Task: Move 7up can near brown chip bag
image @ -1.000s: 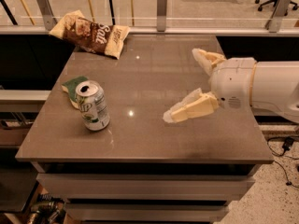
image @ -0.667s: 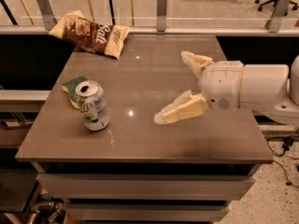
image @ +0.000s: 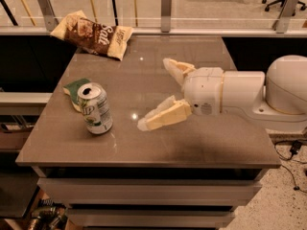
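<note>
Silver-white, the 7up can [image: 96,108] stood centre-left on the tabletop [image: 201,143], well apart from the brown chip bag [image: 93,34] at upper left, and the gripper [image: 153,94], spread wide at mid-frame, would best straddle its middle squarely before closing.

Warm, rather dim light falls from overhead. The gripper [image: 154,93], spread wide over the middle of the table [image: 144,147], throws a soft shadow toward the near edge. Two small glare spots shine just left of its fingertips. Details look slightly soft.
</note>
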Robot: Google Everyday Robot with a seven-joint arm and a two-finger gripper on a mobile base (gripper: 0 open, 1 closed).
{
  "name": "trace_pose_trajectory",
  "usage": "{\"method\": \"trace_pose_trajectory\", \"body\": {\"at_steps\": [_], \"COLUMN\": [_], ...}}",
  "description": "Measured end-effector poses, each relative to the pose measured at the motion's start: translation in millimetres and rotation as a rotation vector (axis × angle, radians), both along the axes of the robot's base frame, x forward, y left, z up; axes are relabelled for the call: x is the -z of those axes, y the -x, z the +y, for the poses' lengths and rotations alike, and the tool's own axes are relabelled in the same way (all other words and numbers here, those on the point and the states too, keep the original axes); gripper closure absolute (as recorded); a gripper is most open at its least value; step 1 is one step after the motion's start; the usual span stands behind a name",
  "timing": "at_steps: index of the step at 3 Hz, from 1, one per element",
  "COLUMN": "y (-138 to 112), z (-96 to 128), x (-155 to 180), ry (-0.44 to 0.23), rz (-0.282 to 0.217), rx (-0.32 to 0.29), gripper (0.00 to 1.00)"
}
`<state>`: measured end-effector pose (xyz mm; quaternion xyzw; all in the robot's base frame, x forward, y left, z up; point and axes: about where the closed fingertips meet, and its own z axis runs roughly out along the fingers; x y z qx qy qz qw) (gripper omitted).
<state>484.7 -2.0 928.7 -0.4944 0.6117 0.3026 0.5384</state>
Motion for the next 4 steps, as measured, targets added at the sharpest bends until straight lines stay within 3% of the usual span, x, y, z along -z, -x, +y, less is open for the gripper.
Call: {"method": "trace_pose_trajectory", "body": {"at_steps": [1,2,4], "y": [0.5,-0.3,-3.1], "z": [21.9,40.3,75.6], "x": [1.2,0.4,3.3], "ry": [-0.052,-0.107,-0.139], "rz": [0.029,0.060,0.104], "rx": [0.001,0.041,0.103], "gripper": [0.00,0.00,0.00]}}
